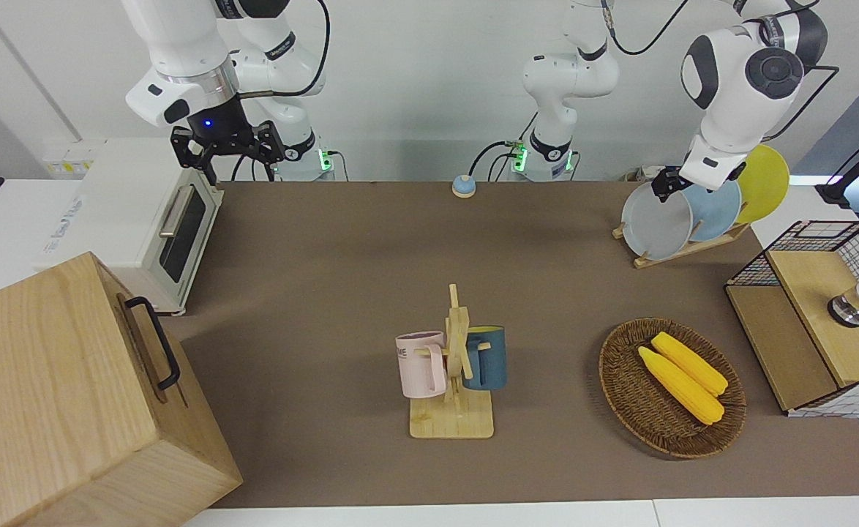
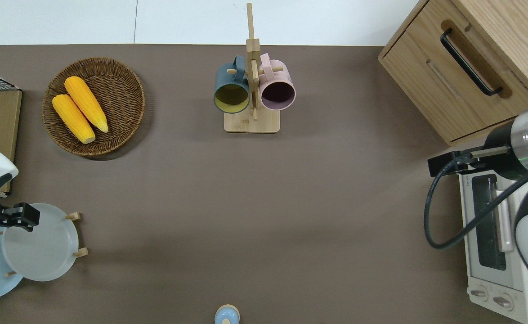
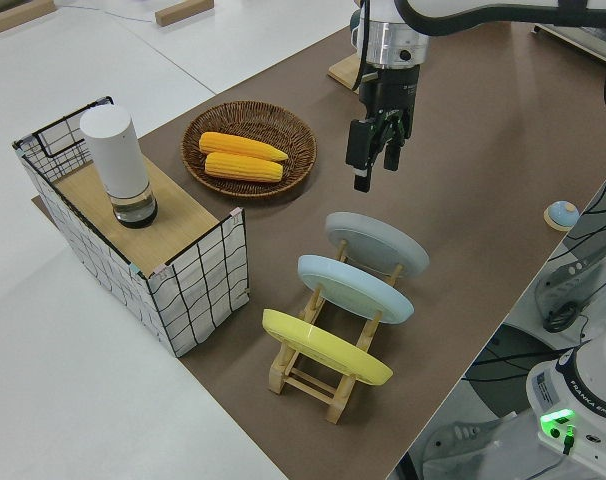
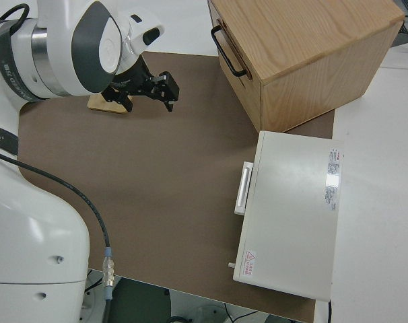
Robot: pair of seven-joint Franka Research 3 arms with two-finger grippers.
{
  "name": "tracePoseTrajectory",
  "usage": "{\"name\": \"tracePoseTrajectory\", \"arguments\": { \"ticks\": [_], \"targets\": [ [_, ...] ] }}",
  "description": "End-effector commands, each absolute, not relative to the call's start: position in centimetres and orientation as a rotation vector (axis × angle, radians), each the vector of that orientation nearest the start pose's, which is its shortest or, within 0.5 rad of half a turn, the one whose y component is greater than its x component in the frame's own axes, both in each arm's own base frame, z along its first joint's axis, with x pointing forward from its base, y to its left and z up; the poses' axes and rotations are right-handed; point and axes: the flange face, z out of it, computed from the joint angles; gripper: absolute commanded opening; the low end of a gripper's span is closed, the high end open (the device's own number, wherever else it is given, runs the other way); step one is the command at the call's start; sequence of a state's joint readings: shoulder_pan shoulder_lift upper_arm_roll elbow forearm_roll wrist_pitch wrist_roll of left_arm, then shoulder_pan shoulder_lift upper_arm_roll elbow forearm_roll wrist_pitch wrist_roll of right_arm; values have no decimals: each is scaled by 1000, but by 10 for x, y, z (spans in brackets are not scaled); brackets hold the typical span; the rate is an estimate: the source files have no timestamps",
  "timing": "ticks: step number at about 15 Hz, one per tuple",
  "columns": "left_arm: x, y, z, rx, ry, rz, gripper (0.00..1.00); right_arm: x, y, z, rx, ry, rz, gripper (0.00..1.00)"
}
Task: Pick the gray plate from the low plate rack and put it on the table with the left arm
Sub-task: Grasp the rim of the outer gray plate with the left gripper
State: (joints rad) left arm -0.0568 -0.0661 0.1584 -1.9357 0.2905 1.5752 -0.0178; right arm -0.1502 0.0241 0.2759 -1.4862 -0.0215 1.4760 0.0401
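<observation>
The gray plate [image 1: 655, 222] leans in the low plate rack [image 1: 685, 249] at the left arm's end of the table [image 1: 342, 278]; it also shows in the overhead view [image 2: 41, 245] and the left side view [image 3: 376, 243]. It is the slot nearest the table's middle. My left gripper [image 1: 665, 189] is open and hangs just over the plate's top rim [image 2: 21, 216], fingers pointing down and apart from it [image 3: 374, 172]. My right arm is parked with its gripper [image 1: 228, 150] open.
A light-blue plate [image 1: 718, 208] and a yellow plate [image 1: 766, 179] stand in the same rack. A wicker basket [image 1: 620, 395] with two corn cobs, a wire crate [image 1: 810, 293], a mug stand [image 1: 455, 410], a wooden drawer box [image 1: 71, 395] and a toaster oven [image 1: 144, 219] are around.
</observation>
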Motion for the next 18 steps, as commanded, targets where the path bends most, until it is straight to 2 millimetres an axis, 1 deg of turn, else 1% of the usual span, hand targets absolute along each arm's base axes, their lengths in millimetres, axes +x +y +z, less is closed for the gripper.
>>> {"name": "tracePoseTrajectory", "arguments": {
  "ticks": [1, 5, 7, 8, 12, 13, 14, 15, 16, 18],
  "targets": [
    [489, 109, 472, -2800, -155, 504, 985, 546, 64, 647, -3159, -111, 54, 983],
    [488, 116, 455, -2785, -165, 537, 983, 546, 64, 647, -3159, -111, 54, 983],
    [487, 115, 447, -2781, -175, 556, 929, 547, 63, 647, -3159, -111, 54, 983],
    [487, 114, 442, -2781, -191, 564, 858, 546, 64, 647, -3159, -111, 54, 983],
    [483, 113, 427, -2776, -223, 574, 375, 546, 64, 647, -3159, -111, 54, 983],
    [483, 112, 426, -2776, -222, 576, 239, 547, 64, 648, -3159, -111, 52, 983],
    [483, 112, 426, -2776, -220, 579, 143, 547, 63, 647, -3159, -111, 57, 983],
    [483, 113, 426, -2776, -222, 577, 73, 547, 64, 648, -3159, -111, 52, 983],
    [483, 113, 426, -2776, -222, 577, 46, 547, 64, 648, -3159, -111, 52, 983],
    [483, 113, 427, -2776, -223, 577, 27, 546, 64, 647, -3159, -111, 54, 983]
  ]
}}
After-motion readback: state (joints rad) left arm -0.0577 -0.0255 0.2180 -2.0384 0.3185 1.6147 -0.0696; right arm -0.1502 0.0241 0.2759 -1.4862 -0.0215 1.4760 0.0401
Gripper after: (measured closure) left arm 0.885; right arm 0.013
